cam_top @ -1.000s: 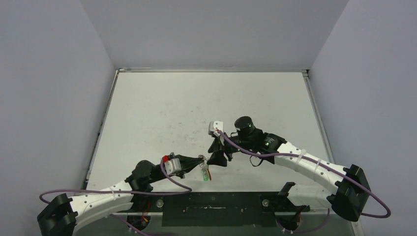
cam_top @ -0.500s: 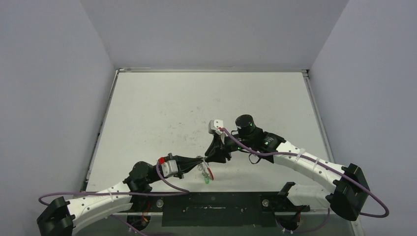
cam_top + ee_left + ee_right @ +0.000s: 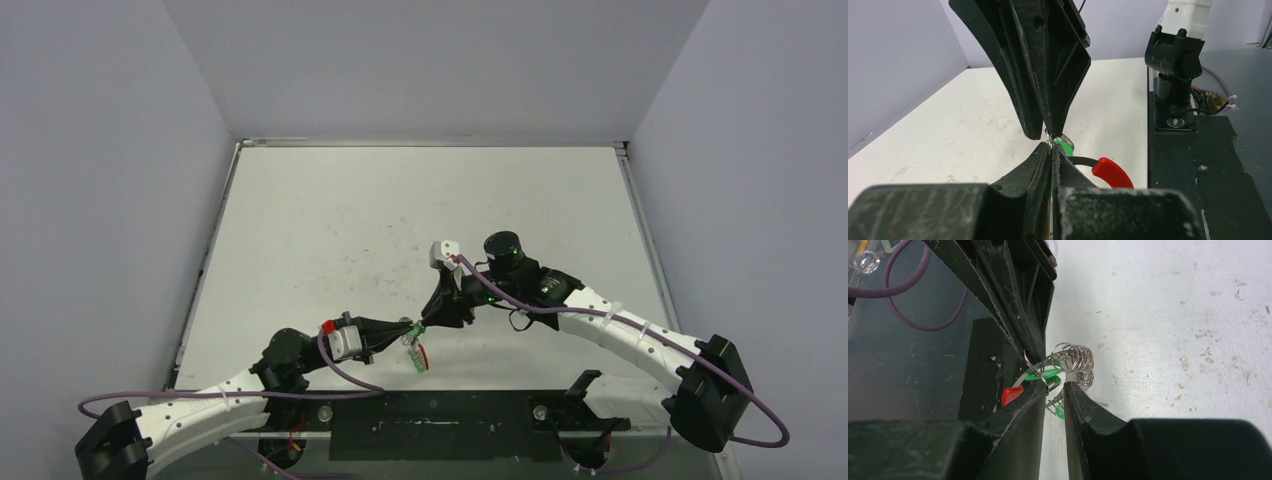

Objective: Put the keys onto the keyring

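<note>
From above, the left end effector [image 3: 408,328] and the right end effector [image 3: 428,320] meet tip to tip over the near part of the table [image 3: 400,220]. The keyring [image 3: 422,349] hangs just below the left tips, and the keys [image 3: 418,362] dangle beneath it. Both arms work one small bundle, so any pull apart could tear it free and drop it.

In the left wrist view, the left end effector [image 3: 1052,149] is clamped tight, apparently on the keyring [image 3: 1110,172], whose red segment curls out beside the fingers. The green tag of the keys [image 3: 1064,146] sits at the tips, right under the right end effector [image 3: 1044,134]. The hard tips are so close that a nudge could knock the thin wire out of the pinch.

In the right wrist view, the right end effector [image 3: 1055,387] stands narrow, with the keys [image 3: 1040,374] in the gap. I cannot tell whether it grips them. The silvery coils of the keyring [image 3: 1077,360] lie just beyond. The fingers may catch only the tag's edge and let it slip, or trap a coil along with it.
</note>
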### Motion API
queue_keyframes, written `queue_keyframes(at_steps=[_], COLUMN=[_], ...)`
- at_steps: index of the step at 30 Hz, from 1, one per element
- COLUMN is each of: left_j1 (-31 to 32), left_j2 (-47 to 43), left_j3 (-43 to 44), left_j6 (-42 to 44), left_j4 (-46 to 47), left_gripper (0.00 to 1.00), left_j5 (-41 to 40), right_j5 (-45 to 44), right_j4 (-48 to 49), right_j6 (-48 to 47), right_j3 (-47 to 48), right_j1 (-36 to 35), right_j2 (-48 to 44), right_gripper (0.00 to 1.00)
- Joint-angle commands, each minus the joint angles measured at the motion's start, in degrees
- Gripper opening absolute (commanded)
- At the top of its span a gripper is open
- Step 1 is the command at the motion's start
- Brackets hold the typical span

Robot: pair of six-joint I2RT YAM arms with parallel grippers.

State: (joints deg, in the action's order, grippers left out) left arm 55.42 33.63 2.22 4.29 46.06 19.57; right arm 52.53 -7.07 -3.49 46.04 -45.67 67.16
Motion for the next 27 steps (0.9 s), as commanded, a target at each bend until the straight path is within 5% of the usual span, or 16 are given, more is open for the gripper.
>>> queue_keyframes(at_steps=[1,5,27], left_j1=[0.13,0.13,0.15], left_j2=[-0.86,-0.85,1.05], left_j3=[1.03,1.13,1.33], left_j6=[0.10,0.10,0.37], left_j4=[2.74,2.65,4.46], left_gripper=[0.00,0.00,0.00], left_j5=[0.73,0.74,0.47], right_j5=[2.82,4.72,-1.43], right_j4=[2.11,0.22,1.10], right_j6=[0.16,-0.90,-0.12], right_j3=[-0.53,0.36,-0.86], right_j1=[0.91,0.99,-1.72], right_j2=[-1.92,-0.71,1.67], right_gripper=[0.17,0.01,0.00])
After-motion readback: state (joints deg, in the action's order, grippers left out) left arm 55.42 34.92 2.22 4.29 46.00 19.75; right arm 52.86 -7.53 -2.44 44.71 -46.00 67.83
